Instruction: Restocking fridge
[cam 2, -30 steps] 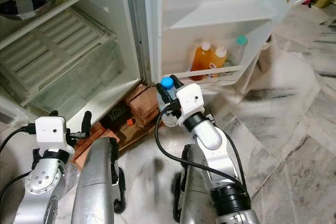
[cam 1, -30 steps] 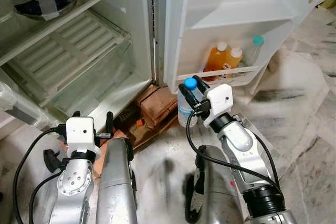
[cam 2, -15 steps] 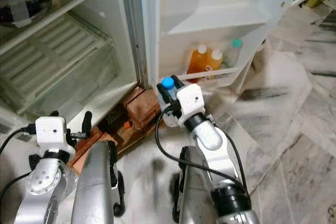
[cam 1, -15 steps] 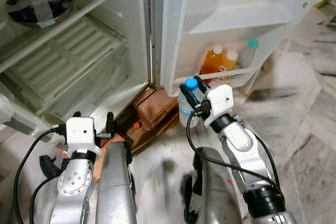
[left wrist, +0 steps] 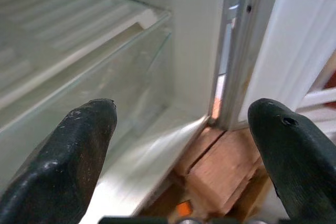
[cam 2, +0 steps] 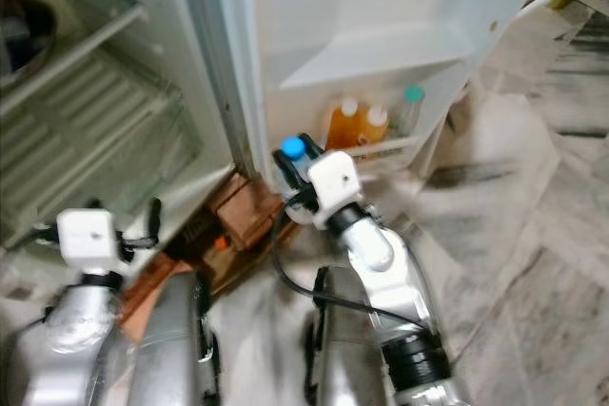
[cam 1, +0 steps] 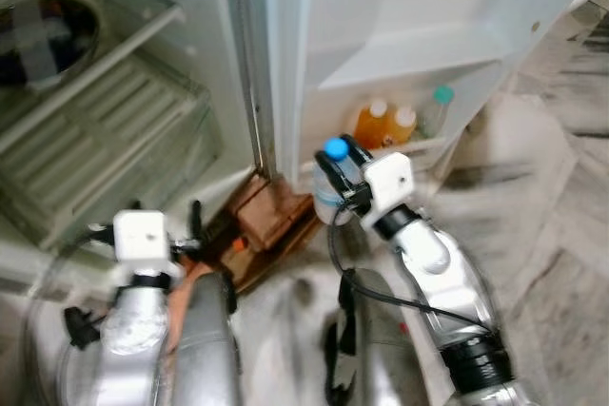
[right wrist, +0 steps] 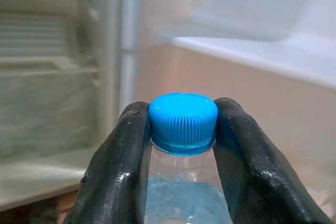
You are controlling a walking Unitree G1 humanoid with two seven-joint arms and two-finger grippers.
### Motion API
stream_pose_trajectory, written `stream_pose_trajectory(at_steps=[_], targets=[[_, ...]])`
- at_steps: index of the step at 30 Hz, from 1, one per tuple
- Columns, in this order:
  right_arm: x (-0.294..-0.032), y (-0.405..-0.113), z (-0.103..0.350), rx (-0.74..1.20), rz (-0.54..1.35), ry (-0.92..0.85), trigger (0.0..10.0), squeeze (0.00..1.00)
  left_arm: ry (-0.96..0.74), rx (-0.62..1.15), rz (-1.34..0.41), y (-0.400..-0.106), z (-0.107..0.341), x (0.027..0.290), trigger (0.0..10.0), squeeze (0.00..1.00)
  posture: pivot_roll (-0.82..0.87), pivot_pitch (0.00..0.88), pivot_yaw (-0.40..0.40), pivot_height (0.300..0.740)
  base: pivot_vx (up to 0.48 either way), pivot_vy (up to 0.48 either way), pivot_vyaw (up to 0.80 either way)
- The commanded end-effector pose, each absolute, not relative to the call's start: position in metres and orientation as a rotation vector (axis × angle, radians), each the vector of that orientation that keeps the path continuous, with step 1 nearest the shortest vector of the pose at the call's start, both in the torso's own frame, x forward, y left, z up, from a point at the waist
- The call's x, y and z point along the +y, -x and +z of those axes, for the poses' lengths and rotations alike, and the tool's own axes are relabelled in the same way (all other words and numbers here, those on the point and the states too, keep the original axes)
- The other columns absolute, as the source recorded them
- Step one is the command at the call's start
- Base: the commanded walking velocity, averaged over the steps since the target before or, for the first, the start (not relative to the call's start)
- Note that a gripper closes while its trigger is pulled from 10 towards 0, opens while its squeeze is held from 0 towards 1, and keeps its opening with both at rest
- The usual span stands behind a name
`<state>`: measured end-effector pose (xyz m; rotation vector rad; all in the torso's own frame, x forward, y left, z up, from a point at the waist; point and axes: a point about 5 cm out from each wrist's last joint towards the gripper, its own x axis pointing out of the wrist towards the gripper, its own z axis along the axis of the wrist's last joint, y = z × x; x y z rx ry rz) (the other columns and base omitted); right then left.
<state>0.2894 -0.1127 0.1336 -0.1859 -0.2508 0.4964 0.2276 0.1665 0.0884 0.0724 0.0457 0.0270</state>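
My right gripper (cam 1: 335, 161) is shut on a clear water bottle (cam 1: 327, 203), its fingers (right wrist: 118, 166) clamping the neck just under the blue cap (right wrist: 182, 116). The bottle hangs upright in front of the open fridge door, just short of the lower door shelf (cam 1: 425, 145). That shelf holds two orange juice bottles (cam 1: 372, 125) and a clear bottle with a teal cap (cam 1: 436, 109). My left gripper (left wrist: 181, 129) is open and holds nothing. It is low on the left, facing the bottom of the fridge compartment.
The fridge body stands open on the left, with a dark bowl (cam 1: 43, 40) on a glass shelf and a clear drawer (cam 1: 105, 154) below. Bricks (cam 1: 271, 208) prop the fridge's base. Marble floor (cam 1: 552, 225) spreads to the right.
The head views have swung and blurred, so the camera has moved. My right gripper still holds the bottle and now stands slightly nearer the lower door shelf.
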Motion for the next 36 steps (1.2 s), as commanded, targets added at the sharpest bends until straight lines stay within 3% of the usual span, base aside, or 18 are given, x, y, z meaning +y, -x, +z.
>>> stream_pose_trajectory(at_steps=[1, 21, 25, 36], targets=[[-0.103, -0.288, 0.138, -0.284, 0.519, 0.172, 10.0, 0.00, -0.094, 0.071, 0.053, -0.223, 0.084, 0.178, 10.0, 0.00, 0.13, 0.239, -0.032, 0.570, 0.289, 0.000, 0.00], [-0.072, -0.297, 0.147, -0.341, 0.664, 0.165, 10.0, 0.00, -0.095, 0.086, 0.071, -0.216, 0.085, 0.179, 10.0, 0.00, 0.17, 0.283, -0.013, 0.570, 0.057, 0.000, 0.00], [-0.067, -0.303, 0.148, -0.350, 0.665, 0.148, 10.0, 0.00, -0.102, 0.088, 0.064, -0.211, 0.088, 0.178, 10.0, 0.00, 0.19, 0.305, -0.008, 0.551, 0.000, 0.000, 0.00], [-0.046, -0.327, 0.187, -0.594, 0.622, 0.359, 10.0, 0.00, -0.108, 0.102, 0.040, -0.195, 0.097, 0.174, 10.0, 0.00, 0.26, 0.376, 0.031, 0.551, 0.000, 0.000, 0.00]])
